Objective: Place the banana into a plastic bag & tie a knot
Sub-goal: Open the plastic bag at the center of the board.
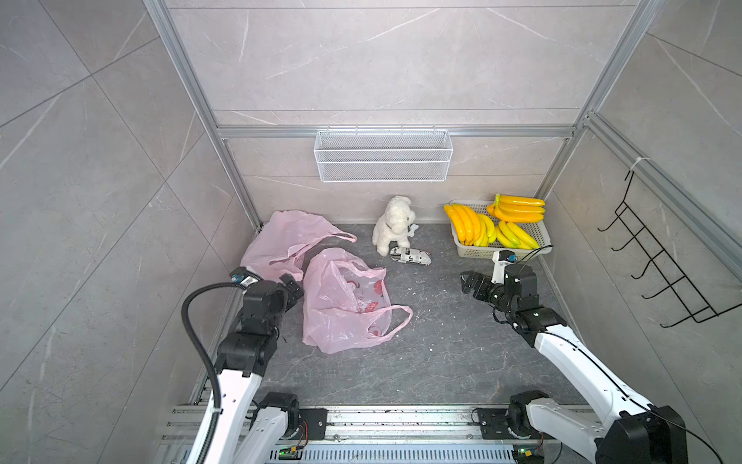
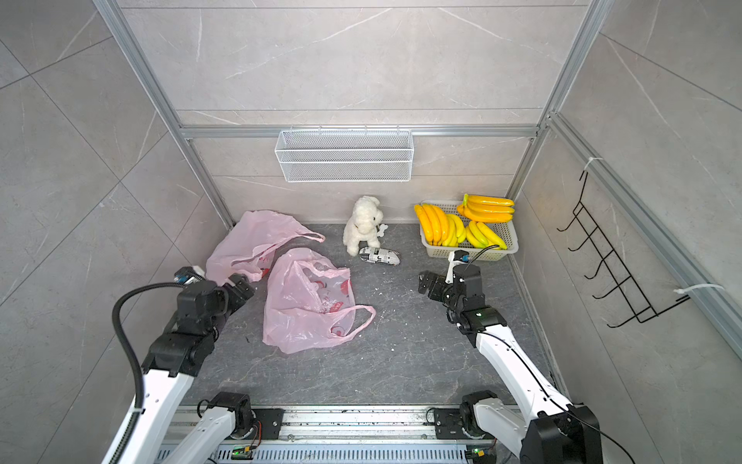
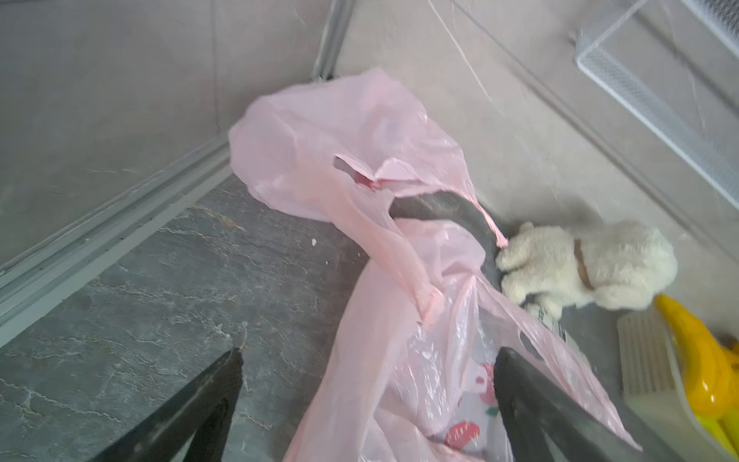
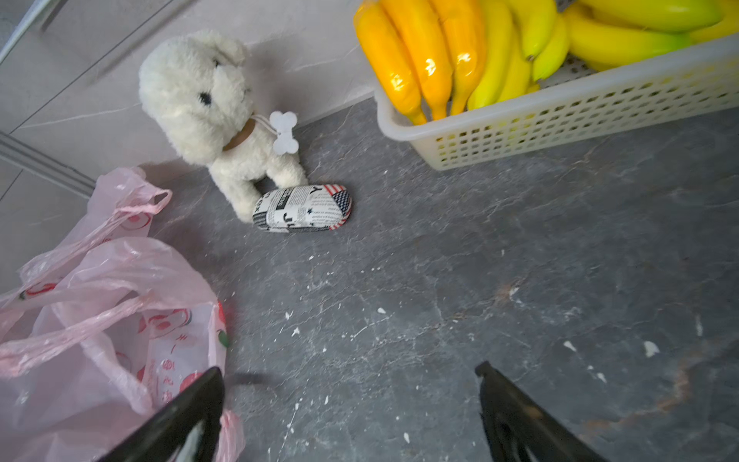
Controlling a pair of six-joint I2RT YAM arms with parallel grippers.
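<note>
Several bunches of yellow and orange bananas point(image 1: 498, 225) point(image 2: 465, 225) point(image 4: 424, 52) lie in a cream slotted basket point(image 1: 482, 253) point(image 4: 560, 120) at the back right. Two pink plastic bags lie on the grey floor: the nearer one point(image 1: 345, 301) point(image 2: 309, 301) point(image 3: 400, 340) point(image 4: 100, 320) has its handles spread, and the farther one point(image 1: 285, 241) point(image 3: 340, 140) sits in the back left corner. My left gripper point(image 1: 291, 285) point(image 2: 241, 283) point(image 3: 370, 360) is open at the nearer bag's left edge, with nothing between its fingers. My right gripper point(image 1: 465, 283) point(image 2: 423, 281) point(image 4: 348, 370) is open and empty over bare floor, in front of the basket.
A white plush dog point(image 1: 393, 225) point(image 4: 216, 112) stands at the back wall with a newspaper-print case point(image 1: 410, 256) point(image 4: 302, 208) at its feet. A white mesh shelf point(image 1: 383, 154) hangs on the back wall. A black hook rack point(image 1: 658, 261) hangs on the right wall.
</note>
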